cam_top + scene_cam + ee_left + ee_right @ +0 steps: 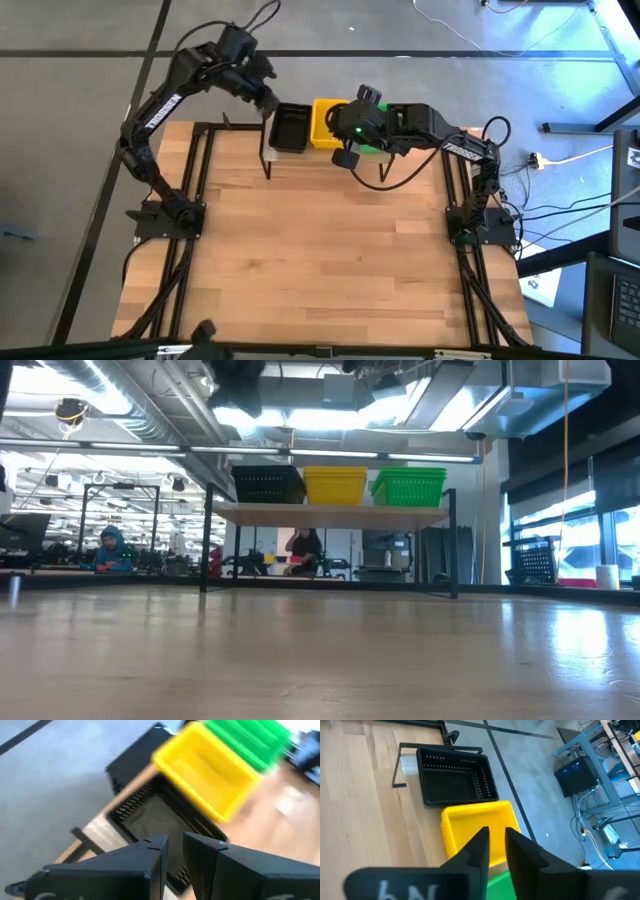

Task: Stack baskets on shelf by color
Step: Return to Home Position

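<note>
Sorting looks finished, so you are at the retreat-to-rest step. The shelf [330, 513] stands at the middle of the table's [330, 260] far edge and carries three piles in a row: black baskets [268, 484] at its left end, yellow baskets [335, 485] in the centre, green baskets [408, 486] at its right end. The number in each pile cannot be read. No basket lies loose on the table. The left gripper [175, 840] hovers over the black pile with its fingers drawn nearly together and nothing between them. The right gripper [496, 832] hangs above the yellow-green boundary, equally narrow and empty. For the next move, lift each wrist up first, then draw it back toward its own base. A sideways sweep risks clipping a rim and tipping a pile. The two wrists sit near each other above the shelf, so stagger their paths. Beyond the table, a seated person [112, 548] and another person [303, 548] are well apart from the work.
</note>
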